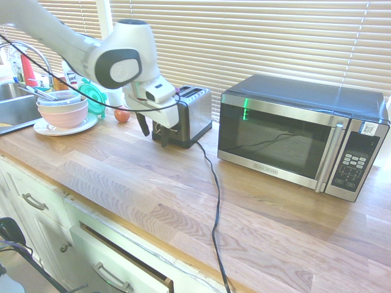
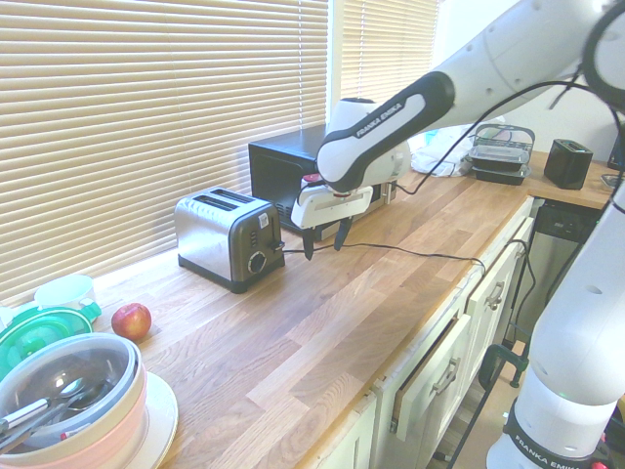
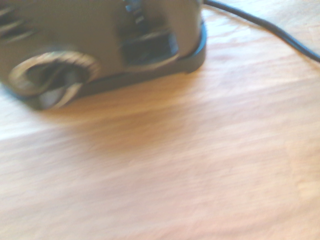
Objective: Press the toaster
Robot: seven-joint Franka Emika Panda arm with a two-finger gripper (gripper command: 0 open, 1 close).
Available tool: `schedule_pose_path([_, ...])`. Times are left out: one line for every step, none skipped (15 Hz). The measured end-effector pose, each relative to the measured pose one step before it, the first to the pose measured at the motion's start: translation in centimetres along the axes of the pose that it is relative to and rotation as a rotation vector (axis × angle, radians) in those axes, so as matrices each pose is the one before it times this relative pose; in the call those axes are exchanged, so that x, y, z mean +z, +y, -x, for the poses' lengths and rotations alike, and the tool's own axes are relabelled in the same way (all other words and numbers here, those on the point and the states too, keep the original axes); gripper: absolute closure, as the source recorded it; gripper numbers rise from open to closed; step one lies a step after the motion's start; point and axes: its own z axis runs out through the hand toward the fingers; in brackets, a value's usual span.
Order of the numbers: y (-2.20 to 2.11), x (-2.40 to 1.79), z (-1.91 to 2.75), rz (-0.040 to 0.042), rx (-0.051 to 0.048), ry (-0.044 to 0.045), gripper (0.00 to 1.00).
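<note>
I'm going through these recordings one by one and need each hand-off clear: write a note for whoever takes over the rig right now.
Gripper: fingers open, nothing between them, hovering above the counter just off the toaster's control side.
Toaster: upright on the counter, near the window blinds, with the microwave next along; its knob and lever face the gripper.
Done: the arm is by the toaster. The lever looks low in the blurred wrist view, but I can't tell whether it has been pressed.
Left: check the lever; if it is not down, press it, probably with the fingers closed.
</note>
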Motion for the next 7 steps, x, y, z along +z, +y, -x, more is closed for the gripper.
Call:
schedule_pose_path([0.118, -0.520, 0.826, -0.00575, -0.00597, 0.00698, 0.00])
schedule_pose_path([-0.012, -0.410, 0.620, -0.00415, -0.00605, 0.00534, 0.00])
schedule_pose_path([-0.022, -0.195, 0.385, -0.00153, -0.00458, 0.00316, 0.00])
schedule_pose_path([-0.033, -0.152, 0.104, -0.00180, -0.00217, 0.00379, 0.00])
schedule_pose_path([-0.068, -0.030, 0.088, -0.00156, -0.00261, 0.00304, 0.00])
schedule_pose_path([-0.041, 0.080, 0.172, -0.00274, -0.00344, 0.00369, 0.00])
schedule_pose_path([0.009, 0.160, 0.204, -0.00402, -0.00335, 0.00471, 0.00])
